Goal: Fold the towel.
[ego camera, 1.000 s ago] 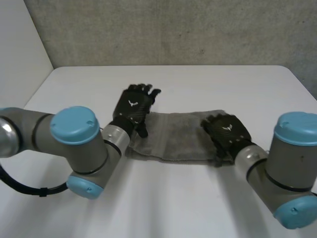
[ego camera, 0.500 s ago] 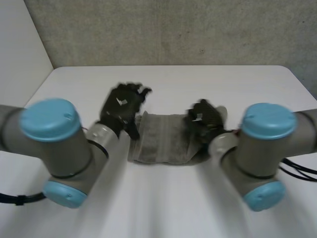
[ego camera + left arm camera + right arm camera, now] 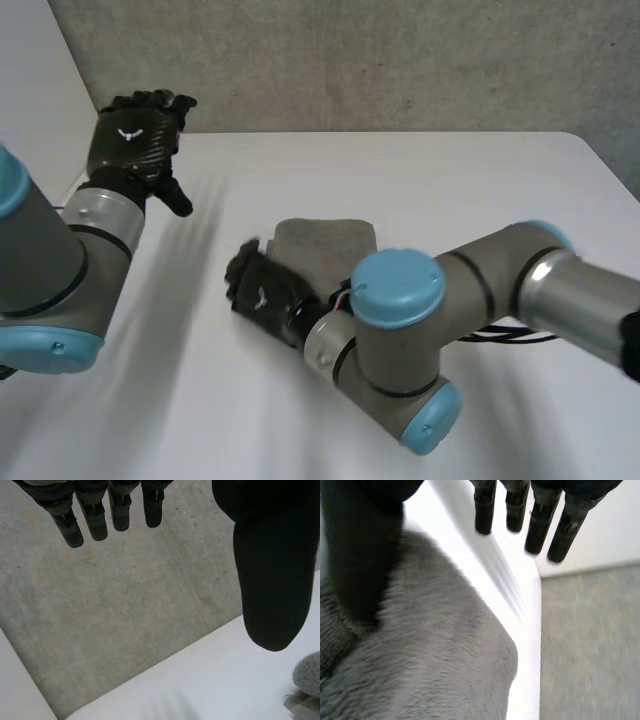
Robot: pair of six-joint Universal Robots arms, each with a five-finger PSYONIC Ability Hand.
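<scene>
Head view shows the right hand (image 3: 262, 290) at the towel (image 3: 325, 241), left hand (image 3: 133, 140) aloft; wrist views reveal both splayed, empty.

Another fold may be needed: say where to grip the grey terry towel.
Likely a far corner of the grey terry towel, coming from the far side: that edge lies flat and bare, while the black right hand and its arm cover the near part.

The setting was a robotics laboratory test cell. A white table (image 3: 420, 170) stood against a rough grey concrete wall (image 3: 350, 60), with a plain white panel (image 3: 40, 90) closing one side. A left arm (image 3: 45, 270) and a right arm (image 3: 480, 285) with grey joints reached over the tabletop.
</scene>
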